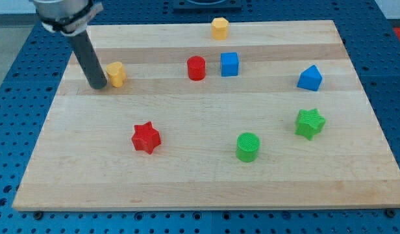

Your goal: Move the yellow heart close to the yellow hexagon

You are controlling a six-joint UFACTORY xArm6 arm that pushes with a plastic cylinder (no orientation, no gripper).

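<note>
Camera view, one wooden board (206,188). Landmark: yellow heart (116,73), toward the board's upper left. My tip (98,86): bare rod end, no jaws, nothing held, touching the heart's left side. Yellow hexagon (219,28): well right of the heart, higher, at the board's top edge. Red cylinder (196,67) and blue cube (230,64): right of the heart, level with it. Red star (146,137): below it.

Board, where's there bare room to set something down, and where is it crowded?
Free: the bottom left corner below the red star; the middle between the star, red cylinder and green cylinder; the top right between the yellow hexagon and blue prism. Crowded: red cylinder beside the blue cube, and my tip beside the yellow heart.
</note>
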